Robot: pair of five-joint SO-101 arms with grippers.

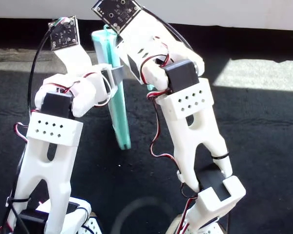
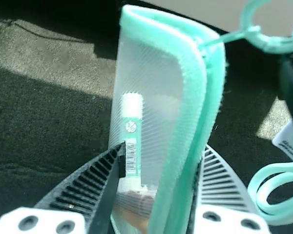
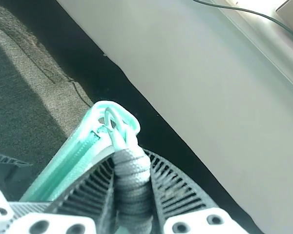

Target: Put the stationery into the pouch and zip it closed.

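Note:
A mint-green translucent pouch [image 1: 120, 114] stands on end on the dark mat between the two arms. My left gripper [image 1: 112, 76] is shut on its middle, with a ribbed finger on each face of the pouch [image 2: 151, 92]. Inside it, a white and green stick [image 2: 132, 131] shows through the wall. My right gripper [image 1: 118, 43] is at the pouch's top end. In the right wrist view that gripper [image 3: 129, 161] is shut on the grey zipper cord [image 3: 132, 187], which hangs from a green loop [image 3: 118, 122] at the pouch's end [image 3: 71, 158].
A dark mat [image 1: 263, 146] covers the table, with a sunlit patch [image 1: 256, 73] at the back right. A white wall [image 3: 210, 97] runs behind the mat. A green strap loop [image 2: 276, 187] hangs beside the pouch.

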